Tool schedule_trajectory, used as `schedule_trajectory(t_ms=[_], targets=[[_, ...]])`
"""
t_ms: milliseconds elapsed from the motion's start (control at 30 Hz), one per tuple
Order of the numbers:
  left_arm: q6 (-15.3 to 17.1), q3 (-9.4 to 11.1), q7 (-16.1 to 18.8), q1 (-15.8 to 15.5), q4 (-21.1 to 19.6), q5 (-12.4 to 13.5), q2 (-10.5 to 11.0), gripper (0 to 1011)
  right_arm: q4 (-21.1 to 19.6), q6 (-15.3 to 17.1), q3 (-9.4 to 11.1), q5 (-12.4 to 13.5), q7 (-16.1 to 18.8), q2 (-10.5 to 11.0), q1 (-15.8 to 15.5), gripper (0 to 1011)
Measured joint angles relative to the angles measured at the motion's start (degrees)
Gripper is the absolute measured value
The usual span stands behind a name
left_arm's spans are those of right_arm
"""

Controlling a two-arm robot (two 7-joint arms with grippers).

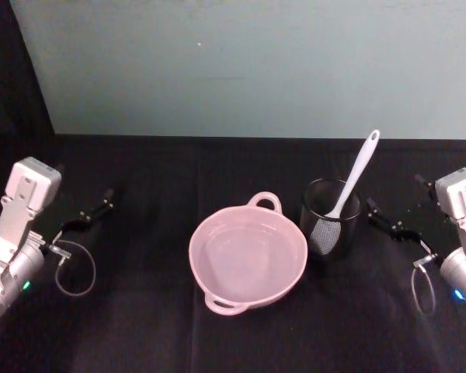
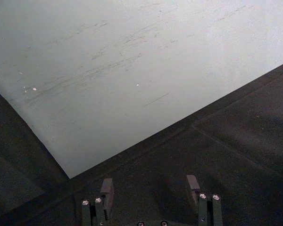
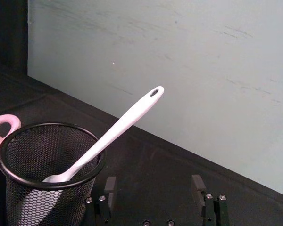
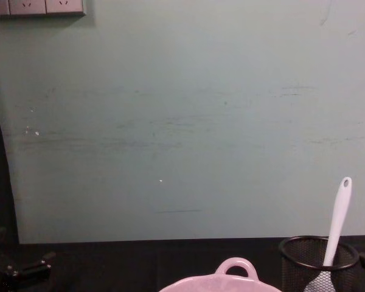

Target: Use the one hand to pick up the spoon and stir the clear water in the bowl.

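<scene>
The white spoon [image 1: 356, 175] stands bowl-end down in a black mesh cup [image 1: 331, 221], with its handle leaning up and away; it also shows in the right wrist view as the spoon [image 3: 119, 131] and in the chest view as the spoon [image 4: 337, 220]. The pale pink bowl [image 1: 204, 237] sits mid-table left of the cup and holds clear water. My right gripper [image 1: 387, 220] rests open just right of the cup, its fingers [image 3: 197, 186] apart and holding nothing. My left gripper [image 1: 92, 211] rests open at the far left, with its fingers [image 2: 107, 189] spread.
A black cloth covers the table [image 1: 140, 326]. A pale green wall [image 1: 256, 62] runs along the back edge. The bowl's loop handle [image 4: 235, 267] and the mesh cup [image 4: 319, 258] sit low in the chest view. Bare cloth lies between the left gripper and the bowl.
</scene>
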Motion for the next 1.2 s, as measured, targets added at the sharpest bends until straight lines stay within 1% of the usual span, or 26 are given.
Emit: schedule_trajectory(t_ms=[533, 667, 767, 800, 867, 933, 1067, 1100, 1167, 1200], targets=[[0.0, 0.0, 0.0, 0.0, 0.0, 0.0, 0.0, 1005, -0.2, 0.1, 0.2, 0.0, 0.0, 0.1, -0.2, 1003], [0.0, 0.0, 0.0, 0.0, 0.0, 0.0, 0.0, 1005, -2.8, 0.9, 1.7, 0.2, 0.0, 1.2, -2.2, 1002], [0.0, 0.0, 0.0, 0.0, 0.0, 0.0, 0.0, 1005, -5.2, 1.3, 3.3, 0.5, -0.6, 2.3, -4.5, 1003], [0.0, 0.0, 0.0, 0.0, 0.0, 0.0, 0.0, 1005, -6.3, 1.4, 4.2, 0.8, -0.9, 2.8, -5.6, 1002], [0.0, 0.0, 0.0, 0.0, 0.0, 0.0, 0.0, 1005, -7.4, 1.4, 5.1, 1.3, -0.9, 3.2, -6.7, 1003], [0.0, 0.0, 0.0, 0.0, 0.0, 0.0, 0.0, 1005, -8.5, 1.0, 7.0, 3.9, 0.2, 3.4, -8.0, 1003], [0.0, 0.0, 0.0, 0.0, 0.0, 0.0, 0.0, 1005, -8.2, 0.3, 8.8, 8.7, 3.8, 2.6, -8.0, 1003], [0.0, 0.0, 0.0, 0.0, 0.0, 0.0, 0.0, 1005, -7.6, 0.3, 9.6, 11.3, 5.9, 1.9, -7.5, 1003], [0.0, 0.0, 0.0, 0.0, 0.0, 0.0, 0.0, 1005, -6.7, 0.5, 10.3, 14.1, 8.1, 1.1, -7.0, 1003], [0.0, 0.0, 0.0, 0.0, 0.0, 0.0, 0.0, 1005, -5.9, 1.1, 10.9, 16.8, 10.4, 0.1, -6.2, 1003]])
